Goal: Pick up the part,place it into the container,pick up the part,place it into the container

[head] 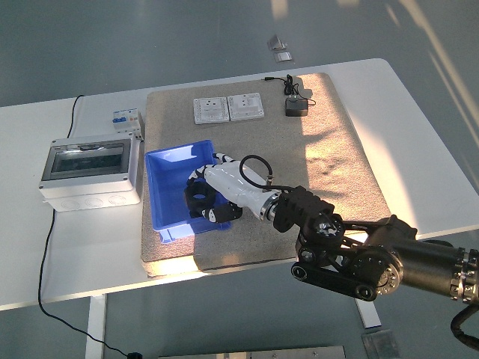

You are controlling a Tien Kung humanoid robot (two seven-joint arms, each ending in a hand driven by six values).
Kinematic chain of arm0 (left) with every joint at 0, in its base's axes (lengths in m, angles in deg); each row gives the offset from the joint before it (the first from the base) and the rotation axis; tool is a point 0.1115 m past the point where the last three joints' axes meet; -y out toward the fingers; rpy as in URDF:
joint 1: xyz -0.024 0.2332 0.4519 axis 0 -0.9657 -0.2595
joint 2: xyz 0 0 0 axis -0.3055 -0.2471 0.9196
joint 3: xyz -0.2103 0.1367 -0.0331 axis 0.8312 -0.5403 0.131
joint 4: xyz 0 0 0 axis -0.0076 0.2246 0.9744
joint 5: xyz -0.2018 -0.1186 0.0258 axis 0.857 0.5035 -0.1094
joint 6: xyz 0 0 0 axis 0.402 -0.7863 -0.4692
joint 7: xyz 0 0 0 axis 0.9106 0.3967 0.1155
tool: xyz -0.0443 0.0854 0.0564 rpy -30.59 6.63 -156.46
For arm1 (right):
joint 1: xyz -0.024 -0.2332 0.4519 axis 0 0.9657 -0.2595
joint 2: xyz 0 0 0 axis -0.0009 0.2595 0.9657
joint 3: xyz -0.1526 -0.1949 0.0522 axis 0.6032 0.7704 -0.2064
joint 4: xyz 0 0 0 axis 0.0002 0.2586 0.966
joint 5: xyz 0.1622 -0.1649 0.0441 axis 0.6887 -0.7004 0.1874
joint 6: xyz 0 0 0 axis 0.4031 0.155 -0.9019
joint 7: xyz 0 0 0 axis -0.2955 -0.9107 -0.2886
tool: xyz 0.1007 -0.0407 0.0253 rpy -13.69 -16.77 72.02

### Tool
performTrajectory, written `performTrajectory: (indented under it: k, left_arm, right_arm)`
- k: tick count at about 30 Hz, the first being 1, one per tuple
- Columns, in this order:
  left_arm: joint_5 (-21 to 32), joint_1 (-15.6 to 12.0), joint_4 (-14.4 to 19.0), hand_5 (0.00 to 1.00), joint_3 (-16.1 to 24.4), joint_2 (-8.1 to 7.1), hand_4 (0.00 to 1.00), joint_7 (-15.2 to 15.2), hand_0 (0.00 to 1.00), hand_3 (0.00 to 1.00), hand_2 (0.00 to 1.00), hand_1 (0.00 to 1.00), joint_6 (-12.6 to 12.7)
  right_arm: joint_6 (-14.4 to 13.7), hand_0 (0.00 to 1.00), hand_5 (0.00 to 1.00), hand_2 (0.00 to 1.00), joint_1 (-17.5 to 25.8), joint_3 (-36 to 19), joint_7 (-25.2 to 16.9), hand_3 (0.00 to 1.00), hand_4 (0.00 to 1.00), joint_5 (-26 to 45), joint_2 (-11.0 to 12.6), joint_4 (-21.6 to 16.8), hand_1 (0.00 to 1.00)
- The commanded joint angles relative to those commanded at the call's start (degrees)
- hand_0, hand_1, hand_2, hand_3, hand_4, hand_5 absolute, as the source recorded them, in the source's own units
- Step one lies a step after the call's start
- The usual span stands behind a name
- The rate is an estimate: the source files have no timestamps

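Note:
My right hand point(205, 196) reaches in from the lower right and sits low inside the blue container point(166, 166) on the mat's left side. Its white fingers point(196, 176) are curled around a black ring-shaped part point(199, 202), held over the container's near right corner. A second black part that lay in that corner is hidden under the hand. The left arm is out of view.
A grey electrical box point(90, 172) with a clear lid stands left of the container, with a small breaker point(126, 120) behind it. Two white socket panels point(212, 110) point(246, 106) and a black adapter point(297, 108) with cable lie at the back of the tan mat point(337, 157).

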Motion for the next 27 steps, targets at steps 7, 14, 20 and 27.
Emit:
performTrajectory:
  k: [7,14,20,27]
  left_arm:
    - [0.52,-0.11,0.00,0.687,-0.37,0.11,0.674,-0.04,0.674,0.616,0.693,0.662,0.05]
    - [1.93,-0.39,0.00,0.686,-1.40,0.39,0.675,0.25,0.675,0.615,0.693,0.662,0.39]
    - [8.40,-2.21,0.00,0.682,-4.72,0.83,0.675,1.08,0.675,0.616,0.695,0.664,1.05]
    - [15.11,-4.67,0.00,0.677,-8.96,1.26,0.674,2.51,0.675,0.617,0.707,0.666,1.39]
  right_arm:
    - [-0.34,0.998,0.314,0.891,0.24,0.04,-0.09,0.815,0.577,0.56,0.09,0.04,0.936]
    - [-9.30,0.998,0.325,0.895,6.43,-8.71,-7.67,0.827,0.587,8.63,4.88,-2.71,0.927]
    - [-12.76,0.957,0.345,0.846,16.21,-21.73,-19.82,0.805,0.612,21.51,12.14,-9.23,0.840]
    - [-5.91,0.885,0.540,0.805,27.88,-36.73,-32.84,0.787,0.777,36.52,16.23,-13.15,0.793]
